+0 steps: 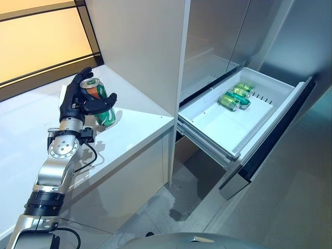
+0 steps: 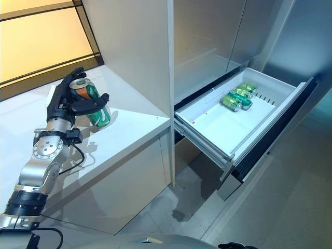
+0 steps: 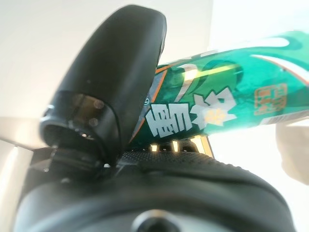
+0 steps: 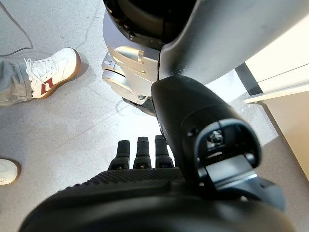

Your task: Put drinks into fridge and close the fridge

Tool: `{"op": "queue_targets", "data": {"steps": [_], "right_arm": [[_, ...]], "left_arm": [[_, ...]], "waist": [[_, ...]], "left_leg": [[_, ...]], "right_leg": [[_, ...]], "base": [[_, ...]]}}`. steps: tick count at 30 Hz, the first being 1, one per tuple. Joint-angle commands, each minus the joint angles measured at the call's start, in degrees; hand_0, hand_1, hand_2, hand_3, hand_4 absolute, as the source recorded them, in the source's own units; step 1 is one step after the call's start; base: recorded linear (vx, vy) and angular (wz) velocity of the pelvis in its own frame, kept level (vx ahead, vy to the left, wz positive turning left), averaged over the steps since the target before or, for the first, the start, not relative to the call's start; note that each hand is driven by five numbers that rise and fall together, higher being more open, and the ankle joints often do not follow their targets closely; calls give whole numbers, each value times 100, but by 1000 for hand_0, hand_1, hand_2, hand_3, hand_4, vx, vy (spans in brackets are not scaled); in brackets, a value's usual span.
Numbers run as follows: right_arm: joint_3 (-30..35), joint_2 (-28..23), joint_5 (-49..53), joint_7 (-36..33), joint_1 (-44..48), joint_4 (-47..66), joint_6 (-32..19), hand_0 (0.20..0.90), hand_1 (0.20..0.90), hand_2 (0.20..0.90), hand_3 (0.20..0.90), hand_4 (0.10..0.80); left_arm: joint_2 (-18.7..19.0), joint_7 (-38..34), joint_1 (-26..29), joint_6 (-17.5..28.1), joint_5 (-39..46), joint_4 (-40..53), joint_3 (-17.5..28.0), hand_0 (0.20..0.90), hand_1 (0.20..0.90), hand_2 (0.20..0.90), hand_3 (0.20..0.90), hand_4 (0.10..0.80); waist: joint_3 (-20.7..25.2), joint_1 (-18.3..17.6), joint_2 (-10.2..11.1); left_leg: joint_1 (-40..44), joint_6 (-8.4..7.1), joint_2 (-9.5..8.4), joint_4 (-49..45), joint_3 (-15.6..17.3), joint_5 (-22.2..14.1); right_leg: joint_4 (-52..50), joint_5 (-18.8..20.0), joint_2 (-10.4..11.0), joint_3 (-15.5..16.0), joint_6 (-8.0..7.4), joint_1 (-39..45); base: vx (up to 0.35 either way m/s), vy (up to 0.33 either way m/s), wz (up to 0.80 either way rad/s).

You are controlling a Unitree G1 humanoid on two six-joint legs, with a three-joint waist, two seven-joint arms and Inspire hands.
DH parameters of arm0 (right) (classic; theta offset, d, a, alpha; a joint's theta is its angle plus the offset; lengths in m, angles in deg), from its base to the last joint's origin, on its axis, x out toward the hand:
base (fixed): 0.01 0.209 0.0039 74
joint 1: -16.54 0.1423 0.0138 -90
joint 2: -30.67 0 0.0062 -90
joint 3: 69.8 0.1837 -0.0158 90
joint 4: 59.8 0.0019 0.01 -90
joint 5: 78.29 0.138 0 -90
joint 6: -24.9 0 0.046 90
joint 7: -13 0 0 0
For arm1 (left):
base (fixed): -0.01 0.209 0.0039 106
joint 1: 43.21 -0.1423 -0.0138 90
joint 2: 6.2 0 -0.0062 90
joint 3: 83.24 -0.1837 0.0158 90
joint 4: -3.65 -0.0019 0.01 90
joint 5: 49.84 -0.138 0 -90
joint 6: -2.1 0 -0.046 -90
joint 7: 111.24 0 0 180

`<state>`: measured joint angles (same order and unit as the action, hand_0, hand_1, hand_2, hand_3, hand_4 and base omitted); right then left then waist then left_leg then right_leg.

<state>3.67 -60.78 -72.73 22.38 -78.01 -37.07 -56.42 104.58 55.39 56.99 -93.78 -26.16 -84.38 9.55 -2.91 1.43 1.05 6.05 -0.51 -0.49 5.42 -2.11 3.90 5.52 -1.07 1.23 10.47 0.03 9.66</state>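
A green drink can (image 1: 107,118) with an orange band near its top stands upright on the white counter (image 1: 137,129) on the left. My left hand (image 1: 71,107) is open around it, fingers and thumb (image 3: 116,82) not yet closed on its body (image 3: 217,111). To the right the fridge's white drawer (image 1: 220,127) stands pulled out, with several green cans (image 1: 236,96) lying at its far end. My right hand (image 4: 145,203) shows only in the right wrist view, hanging low over the grey floor with straight fingers (image 4: 144,152) and nothing in it.
A tall white panel (image 1: 140,46) stands between the counter and the fridge. Grey fridge doors (image 1: 218,31) rise above the drawer, and its dark front (image 1: 270,140) juts out over the floor. A person's white shoe (image 4: 53,67) rests on the floor near me.
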Motion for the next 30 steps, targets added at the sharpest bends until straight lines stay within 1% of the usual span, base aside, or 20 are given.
{"op": "queue_targets", "data": {"steps": [1,4,5,6,7,8,22,27,30], "right_arm": [[-73,188,62,356,300,187,-48,900,900,900,900,800],[-76,193,48,356,294,188,-51,900,900,900,900,800],[-74,193,45,358,290,186,-48,900,900,900,900,800],[-74,193,44,360,286,179,-55,900,900,900,900,800],[-83,192,53,360,283,187,-55,900,900,900,900,800],[-85,191,54,361,280,195,-50,900,900,900,900,800],[-77,183,19,372,254,221,-45,900,900,900,900,800],[-53,182,-41,297,234,236,-138,900,900,900,900,800],[-117,160,-360,220,234,284,-234,900,900,900,900,800]], "left_arm": [[167,-93,705,455,189,300,359,900,900,900,900,800],[115,-120,711,509,237,322,373,900,900,900,900,800],[104,-126,714,540,261,318,380,582,582,582,529,429],[100,-138,718,576,286,312,390,476,476,476,406,306],[81,-151,720,612,310,312,397,316,316,316,219,119],[60,-162,720,626,310,314,397,300,300,300,200,100],[-36,-295,727,939,314,288,451,300,300,300,200,100],[-52,-361,715,1203,242,350,503,300,300,300,200,100],[-37,-370,721,1375,232,415,532,300,300,300,200,100]], "waist": [[82,3,-140],[76,-2,-136],[79,-3,-135],[80,-4,-134],[77,-7,-132],[77,-9,-131],[71,-42,-126],[89,-38,-115],[92,-28,-102]], "left_leg": [[181,-76,30,-42,139,-727],[180,-77,31,-42,139,-726],[182,-78,32,-42,140,-727],[185,-78,33,-42,144,-728],[187,-77,32,-42,147,-729],[186,-77,30,-42,144,-729],[214,-82,33,-42,156,-744],[212,-84,27,-42,142,-753],[207,-88,27,-42,134,-754]], "right_leg": [[-52,-50,190,-162,-531,-115],[-52,-49,189,-166,-529,-117],[-52,-49,190,-168,-530,-116],[-52,-49,191,-167,-530,-114],[-52,-48,191,-168,-530,-114],[-52,-49,191,-171,-529,-114],[-52,-48,198,-178,-532,-99],[-52,-57,204,-179,-535,-99],[-52,-55,209,-173,-536,-103]], "base": [[0,0,0],[0,0,0],[0,0,0],[0,0,0],[0,0,0],[0,0,0],[0,0,0],[0,0,0],[0,0,0]]}}
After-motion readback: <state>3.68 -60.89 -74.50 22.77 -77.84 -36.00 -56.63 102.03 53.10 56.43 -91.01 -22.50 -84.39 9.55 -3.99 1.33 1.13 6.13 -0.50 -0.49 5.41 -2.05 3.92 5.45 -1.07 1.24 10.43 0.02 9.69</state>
